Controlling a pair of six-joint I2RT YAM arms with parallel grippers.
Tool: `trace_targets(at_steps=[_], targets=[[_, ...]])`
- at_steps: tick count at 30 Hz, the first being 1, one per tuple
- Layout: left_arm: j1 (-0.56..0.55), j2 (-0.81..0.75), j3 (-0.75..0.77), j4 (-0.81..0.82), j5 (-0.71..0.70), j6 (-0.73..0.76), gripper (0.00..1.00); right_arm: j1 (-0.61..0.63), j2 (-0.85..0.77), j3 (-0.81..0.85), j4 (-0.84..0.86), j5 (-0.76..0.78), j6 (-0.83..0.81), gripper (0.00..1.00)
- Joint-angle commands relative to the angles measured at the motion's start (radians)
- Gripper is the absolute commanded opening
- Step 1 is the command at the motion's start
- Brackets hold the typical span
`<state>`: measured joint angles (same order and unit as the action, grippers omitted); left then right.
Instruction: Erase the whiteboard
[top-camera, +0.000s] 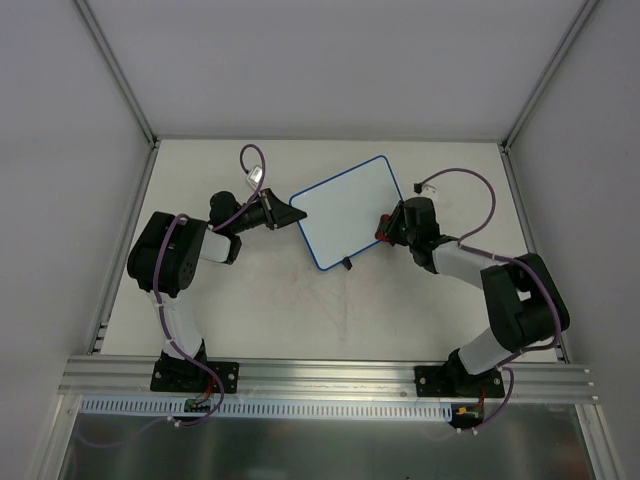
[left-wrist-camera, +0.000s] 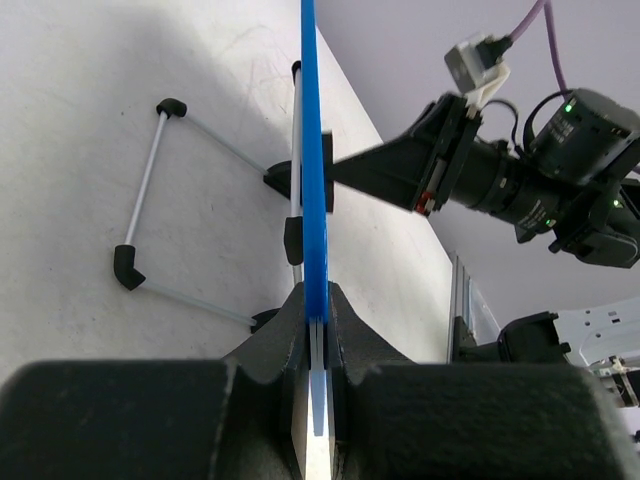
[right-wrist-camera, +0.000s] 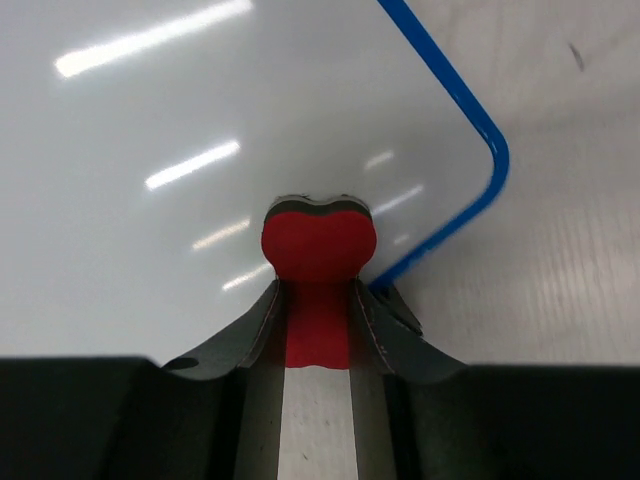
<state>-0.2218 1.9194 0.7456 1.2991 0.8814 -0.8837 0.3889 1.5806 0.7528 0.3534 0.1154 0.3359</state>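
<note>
The whiteboard (top-camera: 350, 212), white with a blue frame, stands tilted in the middle of the table; its face shows no marks. My left gripper (top-camera: 288, 214) is shut on its left edge; in the left wrist view the blue frame (left-wrist-camera: 314, 190) runs edge-on between the fingers. My right gripper (top-camera: 384, 229) is shut on the red bone-shaped eraser (right-wrist-camera: 318, 275), whose head rests on the white face (right-wrist-camera: 200, 130) near the board's rounded corner. The eraser shows as a red spot in the top view (top-camera: 383, 228).
The board's wire stand with black feet (left-wrist-camera: 150, 190) rests on the table behind it. A black foot (top-camera: 346, 264) sticks out at the board's near edge. Grey walls enclose the table; an aluminium rail (top-camera: 330, 375) runs along the near edge.
</note>
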Motion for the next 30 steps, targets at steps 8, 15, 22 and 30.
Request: trace_targets(at_steps=[8, 15, 22, 30], targets=[[-0.016, 0.003, 0.003, 0.163, 0.076, 0.005, 0.0, 0.033, -0.186, -0.112, -0.189, 0.07, -0.004, 0.0], [-0.016, 0.006, 0.008, 0.161, 0.074, 0.002, 0.0, 0.14, -0.278, -0.058, -0.217, 0.066, -0.125, 0.0], [-0.016, 0.007, 0.008, 0.164, 0.076, 0.0, 0.0, 0.185, -0.186, 0.029, -0.111, -0.105, -0.244, 0.0], [-0.016, 0.007, 0.008, 0.167, 0.077, -0.001, 0.0, 0.243, -0.016, 0.256, -0.163, -0.105, -0.304, 0.0]])
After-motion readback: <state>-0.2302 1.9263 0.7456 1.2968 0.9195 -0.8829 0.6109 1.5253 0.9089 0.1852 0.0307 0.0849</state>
